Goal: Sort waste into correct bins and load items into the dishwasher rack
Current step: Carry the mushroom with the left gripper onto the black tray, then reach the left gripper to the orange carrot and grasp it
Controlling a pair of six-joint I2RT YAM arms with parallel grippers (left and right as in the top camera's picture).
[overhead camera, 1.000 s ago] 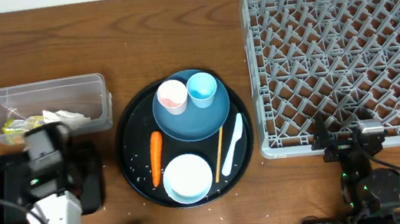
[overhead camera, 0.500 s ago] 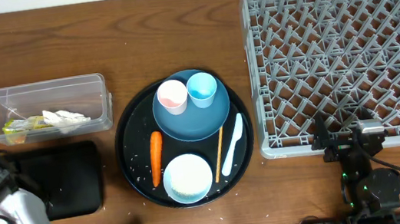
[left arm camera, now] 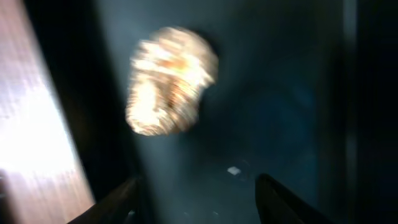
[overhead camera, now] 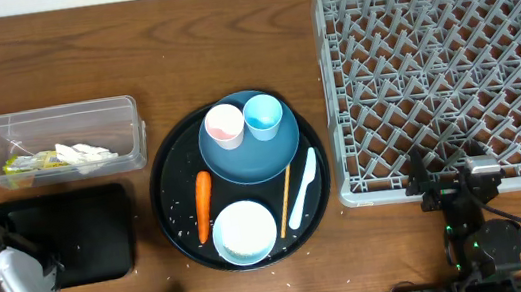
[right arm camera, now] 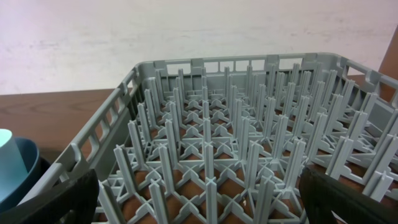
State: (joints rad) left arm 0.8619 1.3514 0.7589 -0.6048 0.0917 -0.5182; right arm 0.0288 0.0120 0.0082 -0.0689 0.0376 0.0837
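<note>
You are facing a carrot (overhead camera: 204,205), centre-left: likely stiff, light, slick; pinch its middle. Left gripper (left arm camera: 198,202) is part open, right gripper (right arm camera: 199,202) gaping wide, both empty.

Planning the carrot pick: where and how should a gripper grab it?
Grip the carrot across its middle, straight down from above, closing across its narrow width: it lies flat on the round tray, with the bowl close beside its near end.
</note>
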